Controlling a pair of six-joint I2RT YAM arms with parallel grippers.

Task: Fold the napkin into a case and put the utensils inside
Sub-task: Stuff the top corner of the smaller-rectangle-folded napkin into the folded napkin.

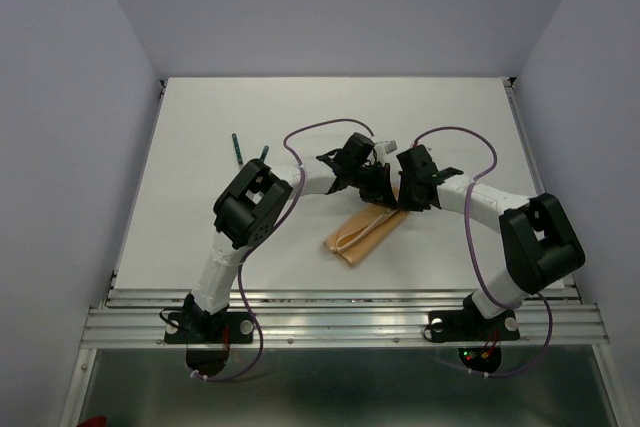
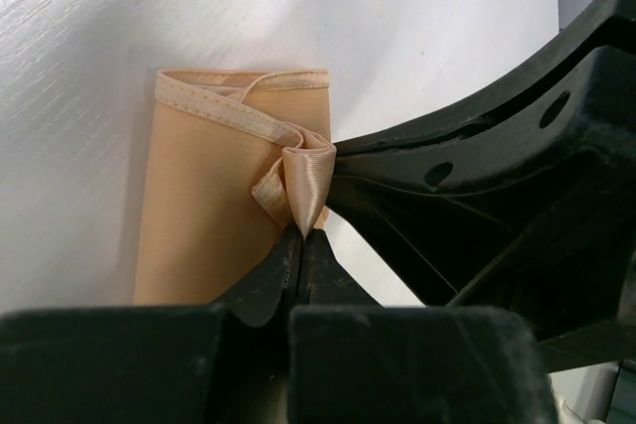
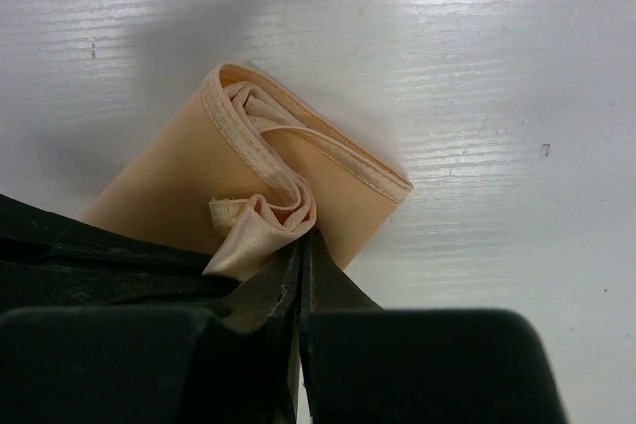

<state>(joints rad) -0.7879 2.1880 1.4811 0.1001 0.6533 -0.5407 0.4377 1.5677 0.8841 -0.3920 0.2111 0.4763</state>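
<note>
- left hand (image 2: pixel 301 237): jaws fully closed, pinching a bunched loop of the napkin (image 2: pixel 199 215) at its stitched hem (image 2: pixel 221 112)
- right hand (image 3: pixel 301 253): jaws also closed tight, nipping a rolled wad of the same hem corner; only a thin bit of cloth sits in the pinch
- the two hands sit just beside each other on one end of the cloth, bodies nearly touching in the left wrist view
- napkin is folded into a narrow oblong case (image 1: pixel 362 235) lying flat on the counter (image 1: pixel 200 237), centre of the top view, near end free, far end lifted into the hands
- utensils (image 1: pixel 236 148): two dark green handles on the counter, far-left, well apart from the case; metal ends too small to make out
- risk: satin is slick and the bite is small, so the hem likely slips out on any pull
- risk: if the hands pull apart unevenly, the folds could peel open and the case shape is lost
- risk: lifting may drag the whole pouch along, since nothing pins the free end
- risk: the hands are so close that a small sideways move could knock them together
- risk: both hands are busy, so one must let go to fetch utensils, and the mouth may then collapse shut
</note>
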